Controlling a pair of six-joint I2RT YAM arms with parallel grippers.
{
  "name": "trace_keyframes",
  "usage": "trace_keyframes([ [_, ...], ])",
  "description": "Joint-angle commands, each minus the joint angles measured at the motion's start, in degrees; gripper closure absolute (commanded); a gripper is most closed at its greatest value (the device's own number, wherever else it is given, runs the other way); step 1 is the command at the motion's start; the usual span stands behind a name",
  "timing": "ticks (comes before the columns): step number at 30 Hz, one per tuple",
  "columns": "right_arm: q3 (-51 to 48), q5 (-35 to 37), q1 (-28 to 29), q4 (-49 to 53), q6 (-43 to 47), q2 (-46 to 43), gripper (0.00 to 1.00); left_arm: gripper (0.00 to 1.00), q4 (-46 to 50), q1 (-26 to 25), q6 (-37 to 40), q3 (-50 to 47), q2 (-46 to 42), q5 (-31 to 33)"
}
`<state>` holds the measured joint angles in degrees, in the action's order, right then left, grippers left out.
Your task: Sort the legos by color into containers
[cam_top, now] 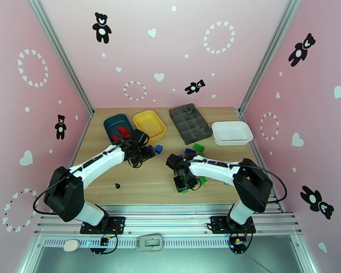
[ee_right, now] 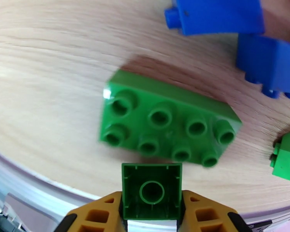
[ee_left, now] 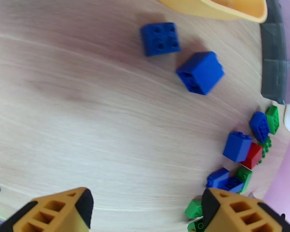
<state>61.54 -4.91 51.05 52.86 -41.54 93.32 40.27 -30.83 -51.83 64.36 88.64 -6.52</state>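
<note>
Right wrist view: the right gripper [ee_right: 151, 208] is clamped on a small green brick [ee_right: 151, 184], one finger against each side and the brick's hollow underside facing the camera. Just beyond it a long green brick [ee_right: 168, 130] lies studs up on the table [ee_right: 48, 66], apart from the held one. Farther out sit two blue bricks [ee_right: 218, 14], close together. Another green piece [ee_right: 288, 159] lies at the right edge.

In the left wrist view the left gripper [ee_left: 148, 213] is spread wide with nothing between its fingers, above bare wood. Ahead lie two blue cubes [ee_left: 201, 72], one studs up and one tipped on its side, near the yellow tray [ee_left: 222, 8]. To the right a pile [ee_left: 241, 151] of blue, red and green bricks lies beside the grey tray [ee_left: 274, 62].

From the top view, the left gripper is just beside the teal tray [cam_top: 109, 121], which holds red bricks [cam_top: 123, 131]; their number is hard to make out at this size. The yellow tray lies just beside the teal one. The white tray [cam_top: 231, 133] is at the far right, well apart from both grippers. The right gripper is at the near side of the pile.
</note>
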Motion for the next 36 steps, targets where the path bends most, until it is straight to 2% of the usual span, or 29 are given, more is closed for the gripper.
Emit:
trace_keyframes([
  [1, 3.29, -2.39, -4.09, 3.14, 2.05, -5.17, 0.71, 0.21, -3.42, 0.44, 1.48, 3.89, 1.62, -4.60],
  [5, 4.92, -4.45, -11.89, 2.15, 1.84, -7.63, 0.74, 0.21, -5.01, 0.44, 1.88, 8.97, 4.59, -8.50],
  [9, 7.97, -3.52, -21.04, -0.02, 0.67, -7.67, 0.74, 0.21, -5.38, 0.45, 1.94, 14.72, 8.32, -11.22],
  [14, 13.78, 0.13, -33.86, -1.54, -0.50, -3.11, 0.74, 0.22, -5.43, -0.82, 1.06, 23.10, 14.39, -14.09],
  [19, 20.31, 0.01, -44.49, -2.30, -0.21, 3.86, 0.74, 0.22, 1.61, -5.56, 5.22, 36.19, 21.98, -13.21],
  [28, 31.55, 4.56, -52.76, -1.12, -0.52, 13.22, 0.75, 0.23, 6.75, -14.23, 8.36, 51.98, 34.35, -18.88],
  [32, 34.81, 7.21, -53.68, -1.07, -0.94, 16.25, 0.74, 0.24, 6.72, -15.40, 7.92, 53.19, 35.52, -20.01],
  [36, 36.77, 7.94, -54.25, -1.33, -0.29, 18.72, 0.54, 0.24, 7.46, -15.27, 8.54, 52.78, 34.77, -19.36],
])
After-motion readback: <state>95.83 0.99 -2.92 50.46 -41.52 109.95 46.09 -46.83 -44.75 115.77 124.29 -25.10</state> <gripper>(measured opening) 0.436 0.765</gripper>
